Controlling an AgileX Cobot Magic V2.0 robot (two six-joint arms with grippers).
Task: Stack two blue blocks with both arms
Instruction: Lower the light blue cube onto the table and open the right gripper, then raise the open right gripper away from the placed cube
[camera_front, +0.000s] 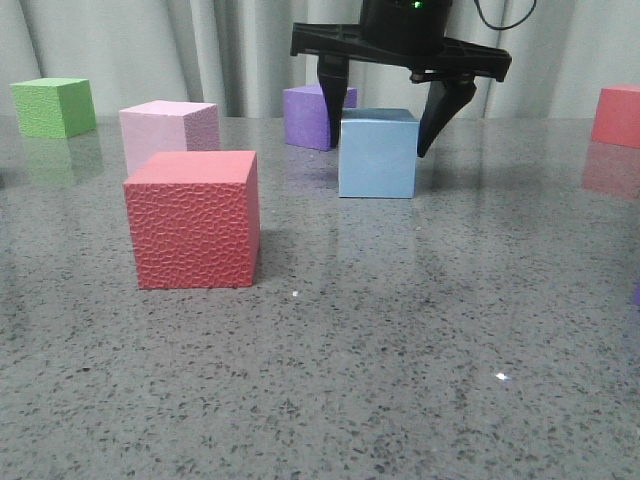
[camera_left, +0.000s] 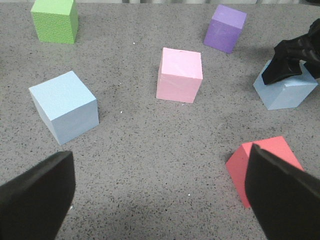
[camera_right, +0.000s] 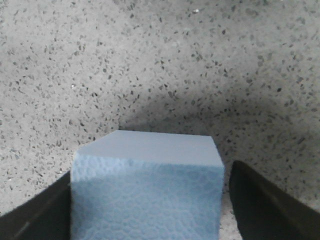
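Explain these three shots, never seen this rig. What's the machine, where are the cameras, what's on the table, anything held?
It is a two-armed robot at a speckled grey table. One camera looks forward over the table; one sits on each wrist.

On the table: two blue blocks, plus pink, purple, green and red cubes.

The right end effector straddles one blue block, fingers open, a gap visible on one side: nothing gripped. The left end effector hangs open, empty.

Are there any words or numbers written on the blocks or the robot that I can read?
None: no words, numbers or signs can be read in any view.
The blue block between the right gripper fingers is blank.
The other blue block, the pink block and the red block are blank too.
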